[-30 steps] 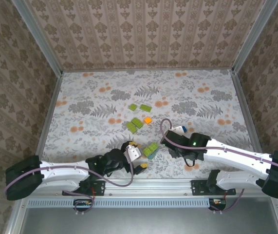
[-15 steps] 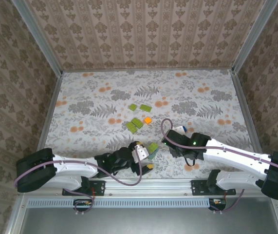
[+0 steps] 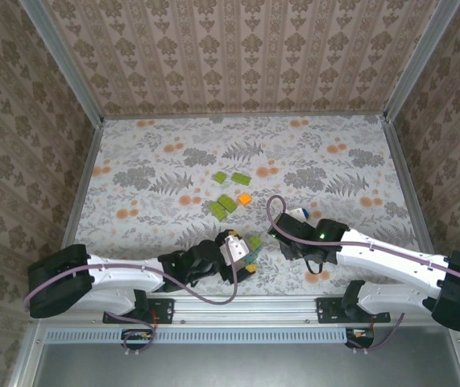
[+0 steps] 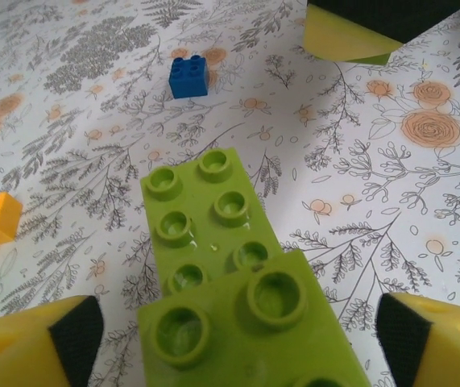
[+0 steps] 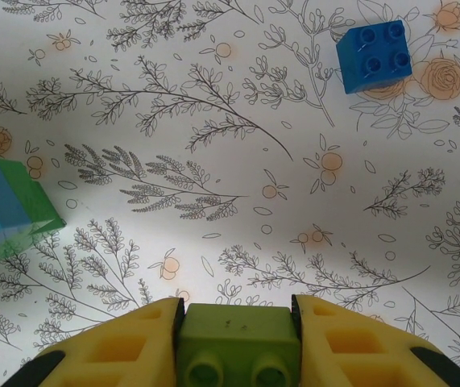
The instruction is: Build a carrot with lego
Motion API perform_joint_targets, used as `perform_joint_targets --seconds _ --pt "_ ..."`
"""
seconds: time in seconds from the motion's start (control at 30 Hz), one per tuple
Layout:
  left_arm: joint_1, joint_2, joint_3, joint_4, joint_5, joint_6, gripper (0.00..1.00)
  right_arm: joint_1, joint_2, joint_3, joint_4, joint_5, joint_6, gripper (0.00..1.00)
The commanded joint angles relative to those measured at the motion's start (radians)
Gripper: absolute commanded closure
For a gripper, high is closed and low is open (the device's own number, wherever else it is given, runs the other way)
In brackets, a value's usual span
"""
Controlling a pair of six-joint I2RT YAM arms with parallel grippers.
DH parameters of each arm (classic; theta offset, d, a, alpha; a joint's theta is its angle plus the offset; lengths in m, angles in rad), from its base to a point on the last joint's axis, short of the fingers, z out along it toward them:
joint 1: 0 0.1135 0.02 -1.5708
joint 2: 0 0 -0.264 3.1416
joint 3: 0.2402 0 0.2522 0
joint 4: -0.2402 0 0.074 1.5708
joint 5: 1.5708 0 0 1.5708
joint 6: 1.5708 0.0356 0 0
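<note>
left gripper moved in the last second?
Yes: the left gripper shifted right in the top view, now nearly in line below the orange brick.

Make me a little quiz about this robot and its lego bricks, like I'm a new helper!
1. True or false: the right end effector grips a green brick.
2. In the left wrist view, the small brick lying alone beyond the lime-green bricks is: A red, B blue, C black.
3. Fill in: the left end effector has its jaws ___, either side of the lime-green bricks.
Key: 1 true; 2 B; 3 open.
</note>
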Motion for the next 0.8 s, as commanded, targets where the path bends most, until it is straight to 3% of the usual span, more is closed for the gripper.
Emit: perform_joint_targets --seconds 0.0,0.13,0.4,0.77 --pt "0.012 -0.004 0.007 0.045 0.019 0.013 0.14 -0.008 -0.01 -0.004 0.01 -0.009 -0.016 0.66" --pt "0.02 -0.005 0.003 0.066 0.037 0.011 0.17 -0.011 -0.006 -0.005 0.012 -0.012 -0.016 0.66" --pt "0.04 0.02 0.003 0.084 0.062 0.009 0.35 -0.012 -0.004 -0.008 0.015 -0.015 -0.017 0.66" --pt "0.055 0.077 0.019 0.115 0.07 0.011 0.27 -0.015 -0.004 -0.008 0.016 -0.018 -0.019 0.66"
